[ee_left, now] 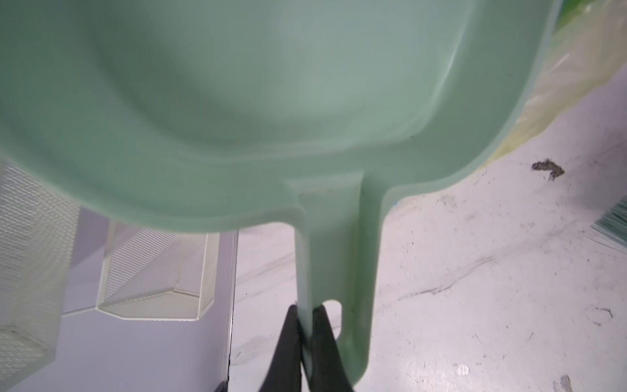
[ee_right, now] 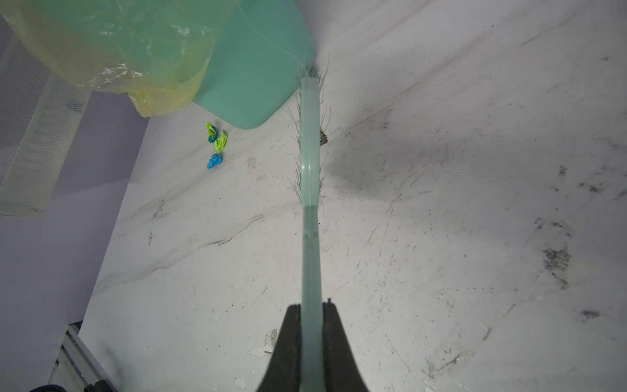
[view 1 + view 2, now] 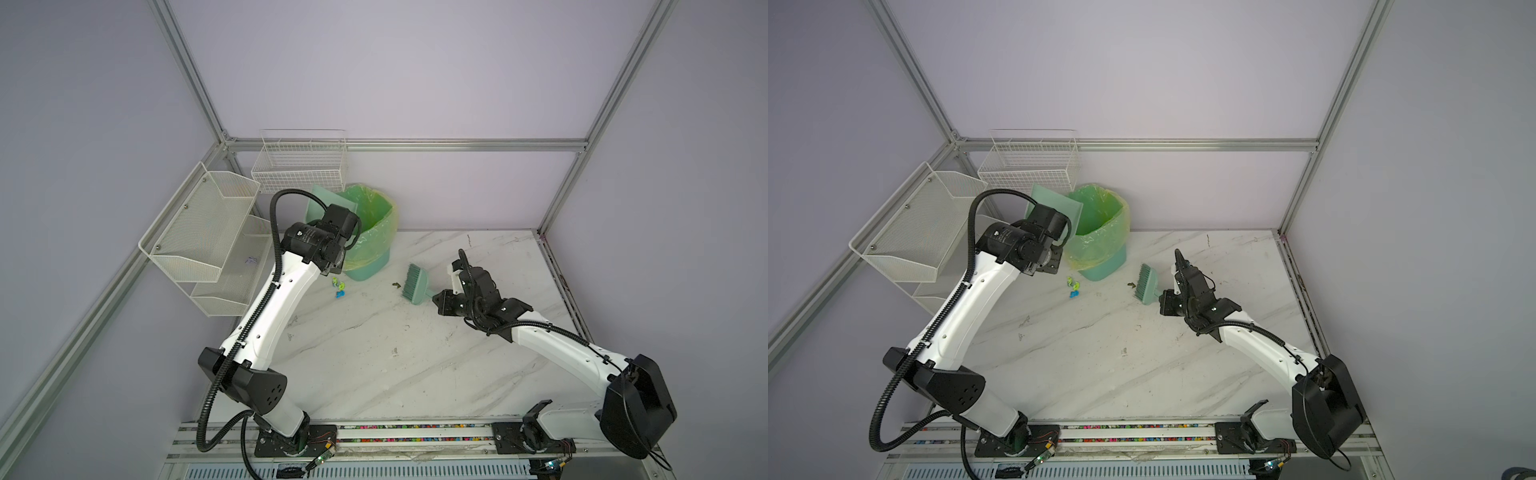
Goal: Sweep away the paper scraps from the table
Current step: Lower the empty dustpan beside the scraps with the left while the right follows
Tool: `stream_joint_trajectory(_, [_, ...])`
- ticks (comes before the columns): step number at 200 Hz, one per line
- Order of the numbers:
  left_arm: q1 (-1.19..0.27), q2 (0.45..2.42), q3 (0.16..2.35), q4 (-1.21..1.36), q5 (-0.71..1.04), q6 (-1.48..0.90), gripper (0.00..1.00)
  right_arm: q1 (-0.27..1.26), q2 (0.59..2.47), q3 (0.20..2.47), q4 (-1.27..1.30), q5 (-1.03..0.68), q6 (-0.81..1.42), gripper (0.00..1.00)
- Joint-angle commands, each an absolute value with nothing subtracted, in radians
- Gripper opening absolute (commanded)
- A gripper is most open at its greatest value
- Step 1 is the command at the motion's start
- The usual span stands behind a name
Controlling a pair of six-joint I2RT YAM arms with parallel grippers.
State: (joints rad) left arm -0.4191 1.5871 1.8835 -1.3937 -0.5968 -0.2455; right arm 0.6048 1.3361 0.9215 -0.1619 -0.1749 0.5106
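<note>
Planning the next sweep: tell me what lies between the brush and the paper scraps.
Nothing visible blocks it: bare table separates the brush from the paper scraps. Only a dark speck lies beside the brush, on the scraps' side.

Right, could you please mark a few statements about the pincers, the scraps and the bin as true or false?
1. The left pincer grips the dustpan by its handle. True.
2. The right pincer is open and empty. False: it is shut on the brush handle.
3. The paper scraps lie in the dustpan. False: they lie on the table beside the bin.
4. The bin has a plastic liner. True.
</note>
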Motion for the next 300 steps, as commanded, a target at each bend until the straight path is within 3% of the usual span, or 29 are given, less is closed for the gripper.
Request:
stream_joint_trajectory(1, [-0.409, 1.495, 1.789, -1.392, -0.52, -0.297, 0.0, 0.619, 1.337, 0.897, -0.035, -0.258, 0.593, 0.0])
stream_joint_trajectory(32, [-0.359, 1.437, 1.728, -1.418, -0.349, -0.288, 0.0, 0.678, 1.361, 0.899, 0.027, -0.265, 0.652, 0.0])
stream_joint_trajectory(133, [-0.207, 1.283, 1.387, -1.274, -0.258, -0.32, 0.0, 0.858, 1.531, 0.942, 0.233, -0.285, 0.797, 0.0])
stream_joint_trajectory(218, [-0.043, 1.272, 1.269, -1.179, -0.137, -0.321, 0.0, 0.885, 1.787, 1.151, 0.348, -0.353, 0.89, 0.0])
stream_joint_trajectory(300, [-0.03, 1.248, 1.15, -1.109, -0.098, -0.369, 0.0, 0.885, 2.049, 1.401, 0.374, -0.388, 0.965, 0.0])
